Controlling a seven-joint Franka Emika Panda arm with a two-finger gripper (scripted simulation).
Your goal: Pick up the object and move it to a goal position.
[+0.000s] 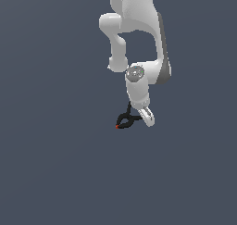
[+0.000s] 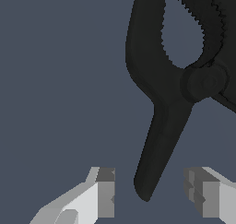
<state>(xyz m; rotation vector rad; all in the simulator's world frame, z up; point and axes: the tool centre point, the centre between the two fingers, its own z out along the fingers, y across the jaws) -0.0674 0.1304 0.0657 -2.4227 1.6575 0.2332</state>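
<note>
The object is a small black spring clamp (image 1: 124, 122) with a red-orange jaw tip (image 1: 117, 126), seen just below the arm in the exterior view. In the wrist view the clamp (image 2: 156, 89) takes up the upper right and middle, with its toothed jaws, its pivot and one thin handle showing. My gripper (image 1: 141, 119) sits right over the clamp's handle end, on the exterior view's right of the jaw tip. In the wrist view my gripper (image 2: 148, 191) is open. The handle's end lies between the two fingertips (image 2: 106, 191), with a gap on each side. The red tip is out of the wrist view.
A plain dark grey-blue surface (image 1: 55, 164) lies all around. The white arm (image 1: 139, 25) comes down from the top of the exterior view. No goal marker shows.
</note>
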